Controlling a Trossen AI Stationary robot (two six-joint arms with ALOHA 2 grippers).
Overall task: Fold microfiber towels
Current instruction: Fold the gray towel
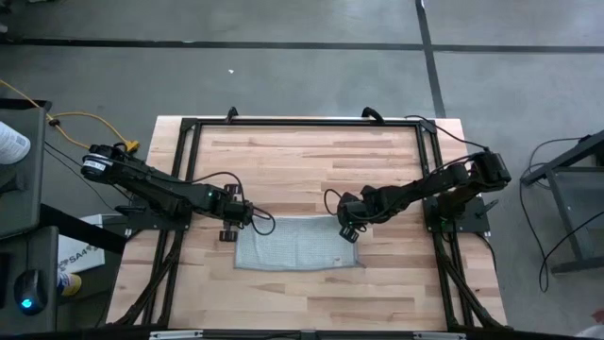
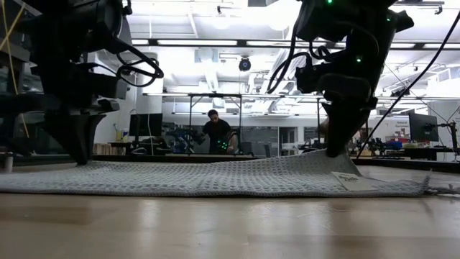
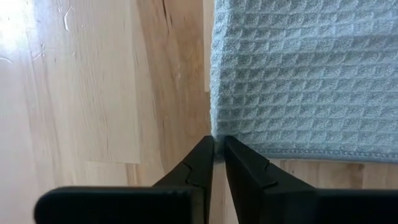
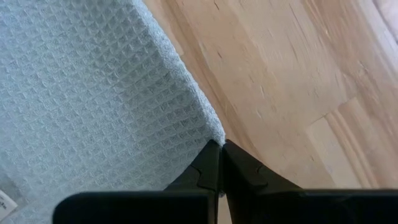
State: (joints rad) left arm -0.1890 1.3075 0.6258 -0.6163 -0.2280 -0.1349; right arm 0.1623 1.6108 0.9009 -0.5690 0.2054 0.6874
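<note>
The microfiber towel (image 1: 294,244) lies spread on the wooden counter (image 1: 302,161), mostly flat, spanning the space between the two sets of jaws. The left gripper (image 3: 218,149) sits at one towel corner; its jaws stand slightly apart, the corner's edge just at the narrow gap between their tips, and a firm hold cannot be confirmed. The right gripper (image 4: 221,149) is at the opposite far corner, jaws pressed together on the cloth, which rises slightly there. A white label (image 2: 352,181) lies near that corner.
</note>
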